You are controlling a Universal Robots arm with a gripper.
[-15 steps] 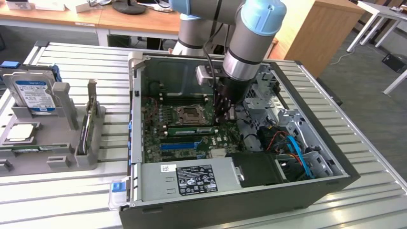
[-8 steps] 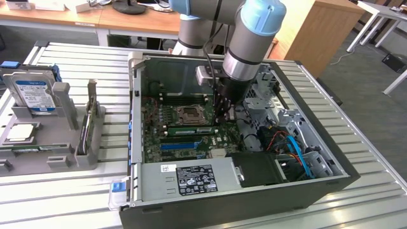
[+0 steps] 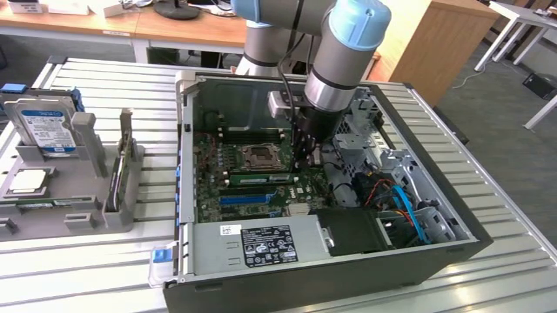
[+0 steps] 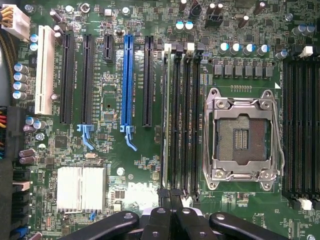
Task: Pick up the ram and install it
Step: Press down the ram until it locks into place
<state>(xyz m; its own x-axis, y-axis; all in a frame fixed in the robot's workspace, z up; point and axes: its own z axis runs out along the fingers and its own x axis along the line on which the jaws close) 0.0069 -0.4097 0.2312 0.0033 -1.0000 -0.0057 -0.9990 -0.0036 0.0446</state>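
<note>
The ram (image 3: 259, 177), a thin green stick, stands on edge in a memory slot of the motherboard (image 3: 228, 195) inside the open computer case, next to the CPU socket (image 3: 260, 155). In the wrist view the ram (image 4: 168, 115) appears edge-on in the slot row nearest the expansion slots. My gripper (image 3: 301, 164) hangs straight down over one end of the stick. Its black fingers (image 4: 161, 216) are pressed together with nothing between them, the gripper (image 4: 170, 196) sitting just over that end of the slot row. Whether the tips touch the stick cannot be made out.
The case walls (image 3: 187, 150) surround the board; a power supply (image 3: 261, 242) and cable-filled drive bays (image 3: 392, 189) crowd the near and exterior-right sides. A blue slot (image 4: 127, 80), a silver heatsink (image 4: 80, 187) and further memory slots (image 4: 300, 115) lie nearby. A hard drive (image 3: 44, 129) stands in a grey fixture (image 3: 83, 215) outside.
</note>
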